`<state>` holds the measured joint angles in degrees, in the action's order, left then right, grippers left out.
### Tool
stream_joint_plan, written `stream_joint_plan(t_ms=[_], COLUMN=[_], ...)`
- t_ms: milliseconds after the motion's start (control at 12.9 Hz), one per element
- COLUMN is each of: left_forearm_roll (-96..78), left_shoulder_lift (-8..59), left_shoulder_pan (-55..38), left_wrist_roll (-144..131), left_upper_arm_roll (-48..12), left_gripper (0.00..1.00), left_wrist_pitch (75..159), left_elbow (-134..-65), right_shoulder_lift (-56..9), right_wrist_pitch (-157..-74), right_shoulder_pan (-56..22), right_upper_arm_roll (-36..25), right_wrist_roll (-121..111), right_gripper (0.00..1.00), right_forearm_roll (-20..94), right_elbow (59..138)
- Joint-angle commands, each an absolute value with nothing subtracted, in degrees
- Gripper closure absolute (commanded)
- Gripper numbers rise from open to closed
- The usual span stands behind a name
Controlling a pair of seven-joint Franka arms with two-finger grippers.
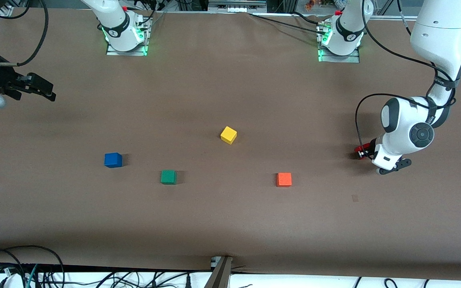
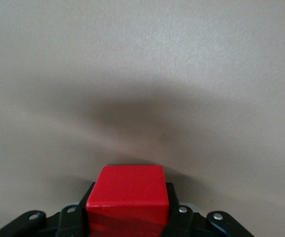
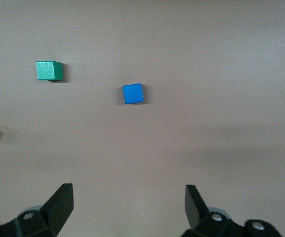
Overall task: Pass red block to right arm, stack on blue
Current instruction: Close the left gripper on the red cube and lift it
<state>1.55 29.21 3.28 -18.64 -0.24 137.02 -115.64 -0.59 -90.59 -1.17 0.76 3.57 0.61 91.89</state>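
Observation:
The red block (image 2: 128, 195) sits between the black fingers of my left gripper (image 2: 127, 219), which is shut on it. In the front view the red block (image 1: 360, 151) shows at the tip of the left gripper (image 1: 364, 153), low by the table surface at the left arm's end. The blue block (image 1: 113, 160) lies on the table toward the right arm's end, and the right wrist view shows the blue block (image 3: 132, 93) as well. My right gripper (image 1: 40, 88) hangs open over the table edge at the right arm's end, apart from the blue block. Between the right gripper's (image 3: 129, 197) fingers there is nothing.
A green cube (image 1: 168, 177) lies beside the blue block, slightly nearer to the front camera. A yellow cube (image 1: 228, 135) sits mid-table. An orange cube (image 1: 283, 179) lies between the green cube and the left gripper. Cables run along the table's front edge (image 1: 214, 260).

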Motion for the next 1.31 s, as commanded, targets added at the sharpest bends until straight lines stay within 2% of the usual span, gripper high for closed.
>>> stream_joint_plan(t_ms=[0,232,618,695,1081,1236], left_forearm_roll=[2.4,2.0,1.1,-2.9,-27.9,-33.3], left_shoulder_lift=[23.5,20.2,19.7,19.6,21.4,21.8], left_shoulder_pan=[2.6,2.7,3.2,3.5,2.5,2.5], left_wrist_roll=[-16.0,-4.7,26.4,34.8,70.8,78.9], left_upper_arm_roll=[-0.8,-3.9,-9.8,-11.4,-11.8,-15.4], left_gripper=[1.00,1.00,1.00,1.00,1.00,1.00], left_wrist_pitch=[130.8,124.0,124.7,124.7,124.5,124.5], left_elbow=[-114.9,-110.7,-107.0,-106.0,-103.6,-100.7], right_shoulder_lift=[-0.9,-0.9,-0.9,-1.0,-0.9,-2.2], right_wrist_pitch=[-89.7,-89.7,-89.6,-89.6,-89.7,-90.8], right_shoulder_pan=[-0.7,-0.7,-0.7,-0.7,-0.7,-0.8], right_upper_arm_roll=[1.1,1.1,1.1,1.1,1.1,1.1], right_wrist_roll=[3.4,3.4,3.4,3.4,3.5,2.3], right_gripper=[0.00,0.00,0.00,0.00,0.00,0.00], right_forearm_roll=[1.8,1.8,1.8,1.8,1.7,1.8], right_elbow=[90.9,90.8,90.9,90.9,90.9,90.7])
